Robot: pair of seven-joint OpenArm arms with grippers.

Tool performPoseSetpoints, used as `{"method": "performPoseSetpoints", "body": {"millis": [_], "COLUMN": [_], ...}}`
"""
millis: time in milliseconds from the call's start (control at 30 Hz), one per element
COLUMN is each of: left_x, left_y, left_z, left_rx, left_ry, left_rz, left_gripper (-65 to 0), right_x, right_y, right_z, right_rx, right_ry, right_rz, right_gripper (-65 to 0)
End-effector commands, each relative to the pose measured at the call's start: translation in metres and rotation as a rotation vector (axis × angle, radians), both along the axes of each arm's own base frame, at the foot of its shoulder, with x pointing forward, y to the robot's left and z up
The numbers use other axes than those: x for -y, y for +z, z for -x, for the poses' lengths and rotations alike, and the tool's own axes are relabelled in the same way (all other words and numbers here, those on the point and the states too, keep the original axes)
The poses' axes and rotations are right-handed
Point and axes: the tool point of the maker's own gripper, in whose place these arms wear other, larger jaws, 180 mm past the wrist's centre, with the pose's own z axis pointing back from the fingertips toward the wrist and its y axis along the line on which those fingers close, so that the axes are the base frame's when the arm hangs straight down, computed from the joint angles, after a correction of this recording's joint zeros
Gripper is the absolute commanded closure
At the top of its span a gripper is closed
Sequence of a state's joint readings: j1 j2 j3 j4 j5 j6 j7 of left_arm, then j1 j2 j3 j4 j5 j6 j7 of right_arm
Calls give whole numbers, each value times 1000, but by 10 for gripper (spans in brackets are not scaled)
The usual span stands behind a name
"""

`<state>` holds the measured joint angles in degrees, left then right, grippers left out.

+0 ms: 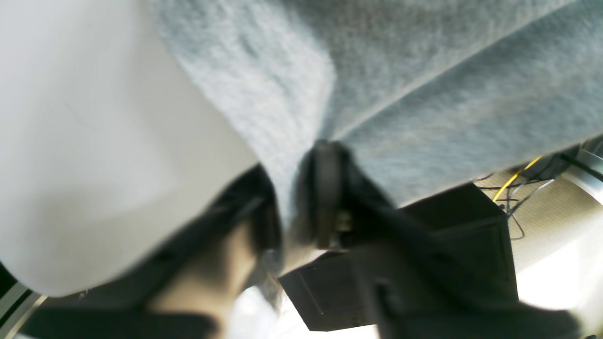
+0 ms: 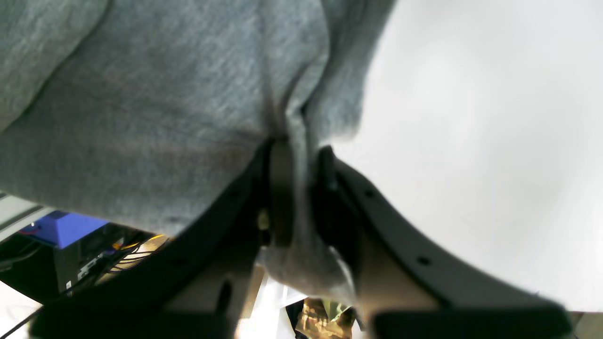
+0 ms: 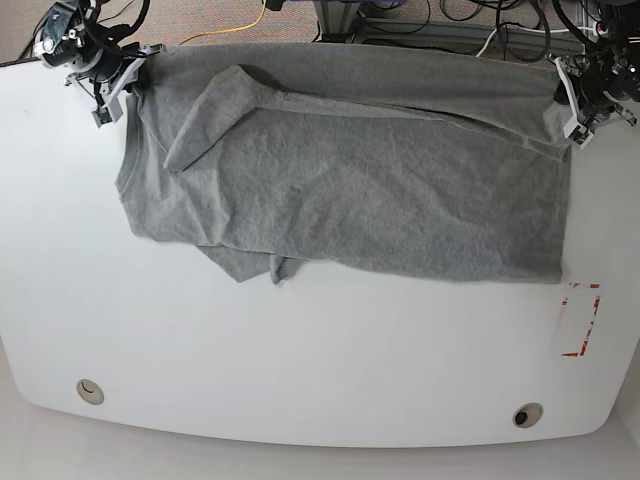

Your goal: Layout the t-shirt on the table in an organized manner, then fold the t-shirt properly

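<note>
The heather-grey t-shirt (image 3: 380, 190) lies spread across the far half of the white table (image 3: 300, 350), with no lettering showing. One sleeve is folded over near the far left, and a flap is rumpled at its near left edge. My right gripper (image 3: 115, 95) is at the shirt's far left corner; in the right wrist view it (image 2: 301, 155) is shut on a fold of the t-shirt (image 2: 155, 103). My left gripper (image 3: 575, 115) is at the far right corner. In the blurred left wrist view its jaws (image 1: 289, 197) stand parted, with the t-shirt (image 1: 424, 94) running between them.
A red dashed rectangle (image 3: 580, 320) marks the table at the near right. Two round grommet holes (image 3: 90, 391) (image 3: 527, 414) sit near the front edge. Cables and equipment (image 3: 440, 20) lie beyond the far edge, where both arms stand.
</note>
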<state>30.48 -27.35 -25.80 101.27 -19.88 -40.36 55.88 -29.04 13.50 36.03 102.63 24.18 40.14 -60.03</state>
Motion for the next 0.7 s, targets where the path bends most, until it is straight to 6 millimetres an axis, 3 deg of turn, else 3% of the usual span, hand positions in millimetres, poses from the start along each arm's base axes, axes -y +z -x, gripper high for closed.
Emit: {"method": "performPoseSetpoints", "body": {"millis": [0,100,233,267,533,667], "left_x": [-8,-12,-20,-19,-26,-37], "left_y": [11,15,27,30,56,82], "left_z": [-8,-10,-17,-19,-55,-78], "left_rx": [28,40,82,88,154,220], "left_ry": [-11,2,16,13,25,63], "left_rz": [-34,-42,-62,-66,-124,-170], "left_gripper": [-274,-372,-381,-381,-382,-382], "right_x": [20,31,35,35,35,39], "right_y": [11,25,36,38,66,80], "right_z": [0,-5,-11,-13,-38,-68], "right_rx": [8,48,78,86,170,214], "right_ry": [-14,-37,-34,-29,3,-12], "right_rz": [67,103,129,135,191,210], "right_gripper": [-208,-406,-628,-650,-650,-650]}}
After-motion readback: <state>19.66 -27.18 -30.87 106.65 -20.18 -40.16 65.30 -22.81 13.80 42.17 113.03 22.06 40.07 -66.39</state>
